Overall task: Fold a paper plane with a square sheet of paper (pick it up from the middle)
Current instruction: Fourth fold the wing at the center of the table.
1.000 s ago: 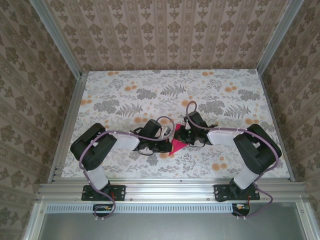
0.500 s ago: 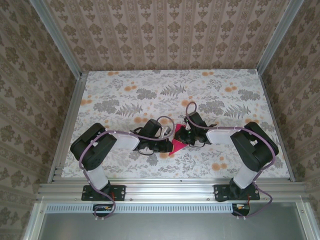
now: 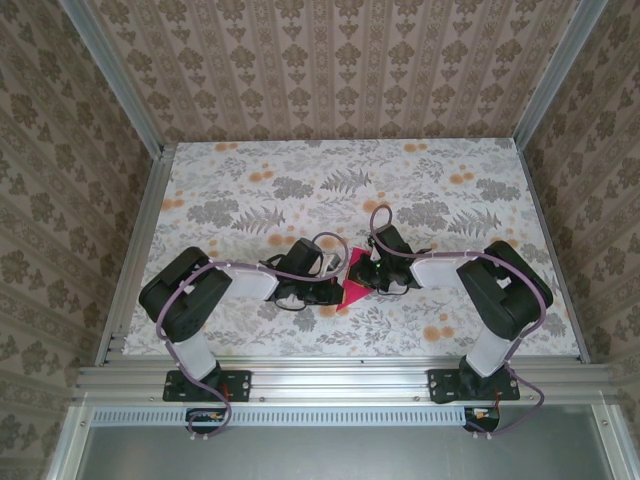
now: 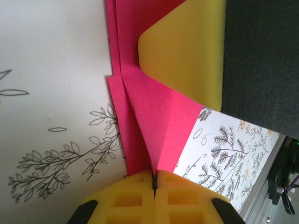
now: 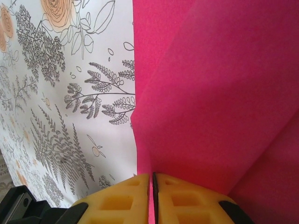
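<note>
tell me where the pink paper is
Top view: the partly folded pink paper sits at the table's near middle, held by the left hand on its left and the right hand on its right.

One square sheet of paper [image 3: 352, 293], apparently folded, two hands [image 4: 154, 179] [image 5: 152, 184]

The surface [image 3: 300, 180] wears a floral cloth [image 3: 450, 215]; folded pink paper [image 3: 350, 293] lies at its near middle, partly lifted.

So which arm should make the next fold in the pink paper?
Probably left: the right gripper is shut on the wide flap of the pink paper, holding it in place; the left gripper pinches the narrow creased end.
</note>
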Robot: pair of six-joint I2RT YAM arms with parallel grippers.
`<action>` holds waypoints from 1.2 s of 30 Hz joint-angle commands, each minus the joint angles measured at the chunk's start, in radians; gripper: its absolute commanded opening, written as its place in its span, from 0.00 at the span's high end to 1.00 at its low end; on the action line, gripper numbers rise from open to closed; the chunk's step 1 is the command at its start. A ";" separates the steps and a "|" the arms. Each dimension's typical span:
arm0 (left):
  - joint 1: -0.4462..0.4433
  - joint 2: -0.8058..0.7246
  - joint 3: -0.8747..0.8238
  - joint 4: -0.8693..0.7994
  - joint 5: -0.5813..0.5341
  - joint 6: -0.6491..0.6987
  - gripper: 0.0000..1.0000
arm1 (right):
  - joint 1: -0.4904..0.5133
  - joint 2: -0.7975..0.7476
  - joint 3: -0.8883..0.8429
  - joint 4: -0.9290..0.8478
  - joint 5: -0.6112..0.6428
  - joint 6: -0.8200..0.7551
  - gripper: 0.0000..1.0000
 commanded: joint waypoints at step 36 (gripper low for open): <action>-0.018 -0.160 0.043 -0.086 -0.041 -0.077 0.89 | -0.005 0.063 0.032 -0.133 0.015 -0.062 0.88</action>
